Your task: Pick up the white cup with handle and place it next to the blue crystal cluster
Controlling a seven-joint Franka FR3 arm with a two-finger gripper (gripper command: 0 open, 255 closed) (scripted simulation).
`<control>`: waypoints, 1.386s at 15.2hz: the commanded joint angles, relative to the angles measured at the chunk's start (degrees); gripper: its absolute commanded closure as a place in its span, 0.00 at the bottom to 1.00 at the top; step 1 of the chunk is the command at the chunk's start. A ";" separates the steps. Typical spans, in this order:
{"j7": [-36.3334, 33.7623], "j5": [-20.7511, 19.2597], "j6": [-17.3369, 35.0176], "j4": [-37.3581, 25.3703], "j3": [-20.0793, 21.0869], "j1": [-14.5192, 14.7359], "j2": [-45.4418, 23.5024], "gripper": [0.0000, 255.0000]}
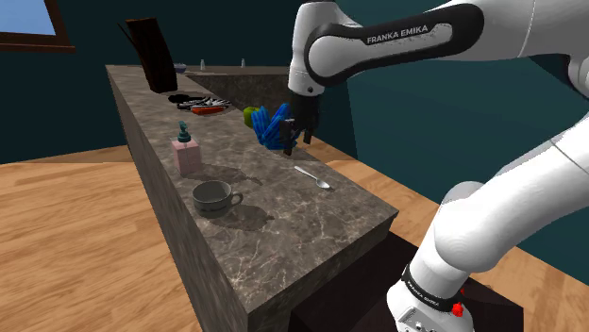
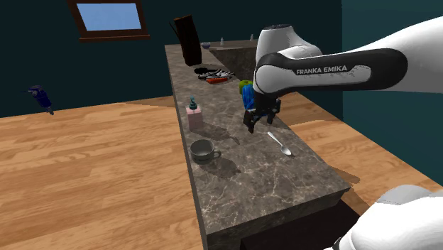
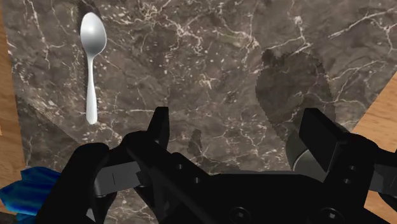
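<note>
White arm (image 1: pixel 491 207) arched overhead, black pincer (image 3: pixel 236 127) downward, fingers (image 3: pixel 159 127) wide apart, nothing between.

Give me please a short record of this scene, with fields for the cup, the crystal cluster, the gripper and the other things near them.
to move: grey cup with handle, upright on the dark marbled counter, not held
destination: blue crystal cluster, farther along the counter, apart from the cup
tool: gripper, fingers open, nothing between them, above the counter close to the crystal cluster
nearby: spoon lying flat near the gripper; pink soap dispenser standing beyond the cup
progress: cup not yet picked up
</note>
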State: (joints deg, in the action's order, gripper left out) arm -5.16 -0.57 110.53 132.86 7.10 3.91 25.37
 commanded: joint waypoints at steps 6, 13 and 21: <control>-4.46 1.50 8.64 -4.30 2.66 1.01 -12.83 0.00; -9.11 1.25 15.08 -12.32 4.87 2.30 -27.08 0.00; -12.01 0.14 19.58 -18.10 5.51 3.68 -37.21 0.00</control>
State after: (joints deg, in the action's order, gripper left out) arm -17.07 -0.28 129.38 114.79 12.65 7.55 -11.10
